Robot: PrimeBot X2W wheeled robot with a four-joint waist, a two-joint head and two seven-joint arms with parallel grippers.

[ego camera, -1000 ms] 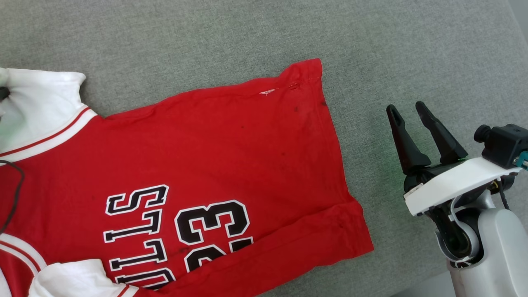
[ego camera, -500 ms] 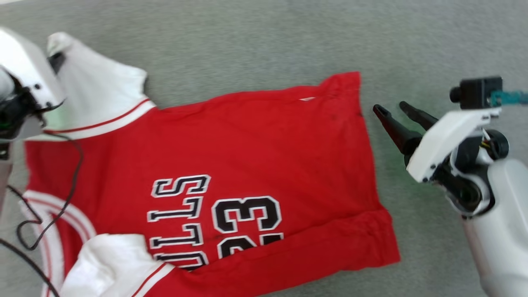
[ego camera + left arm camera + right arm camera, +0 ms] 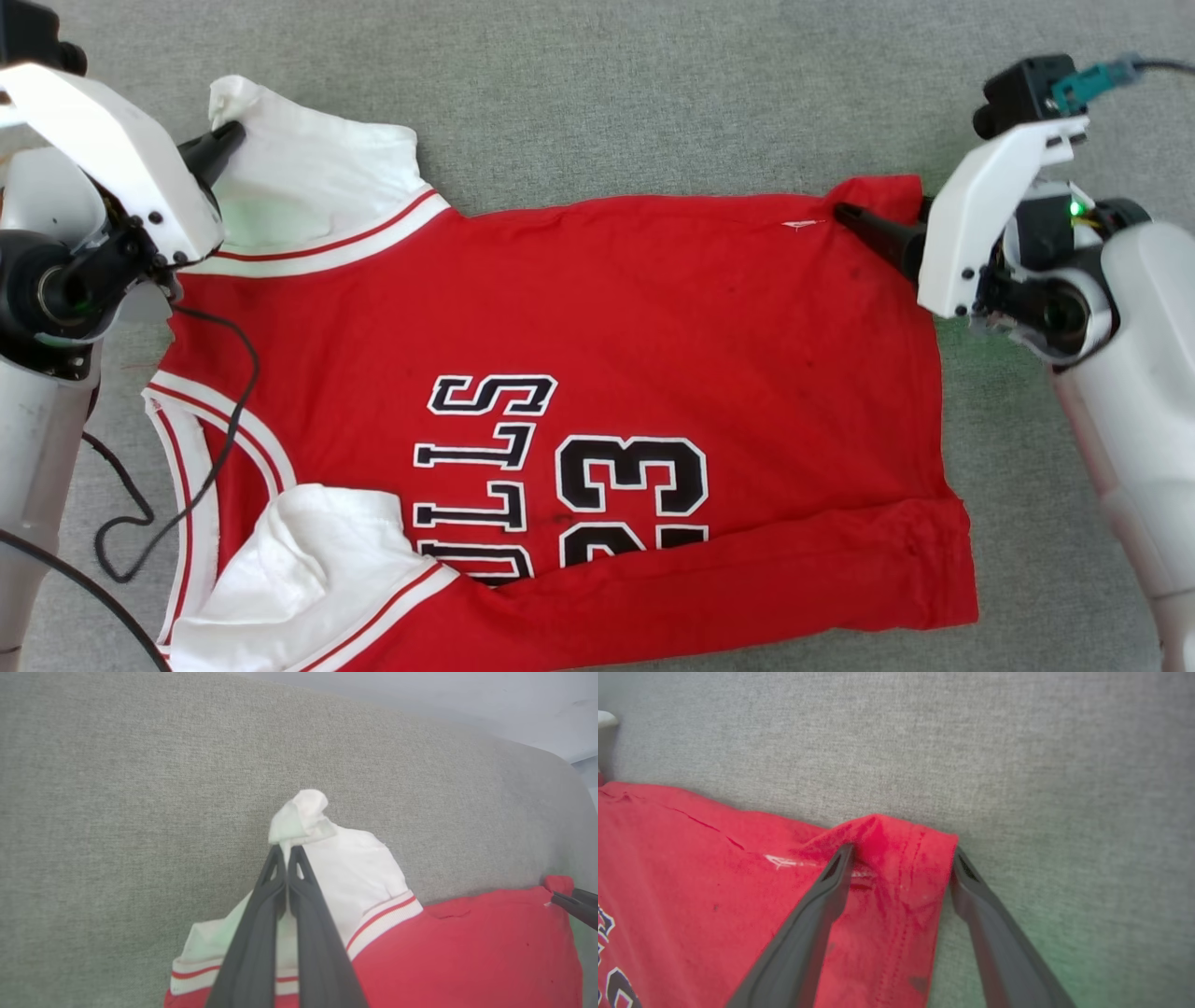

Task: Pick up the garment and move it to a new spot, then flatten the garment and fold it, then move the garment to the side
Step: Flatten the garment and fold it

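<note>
Head camera is shifted since a second ago, so the garment's (image 3: 597,317) slide across the frame is not counted as movement. Real changes:

- The left gripper (image 3: 281,851) is now clenched on the bunched tip of the upper white sleeve (image 3: 317,187). The pinch is seen plainly in the left wrist view.
- The right gripper (image 3: 902,851), earlier parked well apart from the hem, is now brought to the far hem corner (image 3: 878,191). Its jaws are spread and set astride the corner, and nothing is gripped yet.

Meaning, as judged: one far corner is secured and the other is lined up. The right pinch is still needed before the edge can be pulled taut for flattening.

The jersey is laid print-up on the grey fabric surface (image 3: 597,93). The near sleeve is crumpled over the chest and the near side hem is turned up. A black cable (image 3: 215,392) is draped over the shoulder area.

Writing is printed in black with a white outline and is read sideways. "ULLS" is seen, with the first letter hidden by the near sleeve. Of "23", the 3 is whole and the 2 is partly covered by the turned-up hem. A small white mark (image 3: 803,224) near the far edge is unreadable. No brand is made out.
</note>
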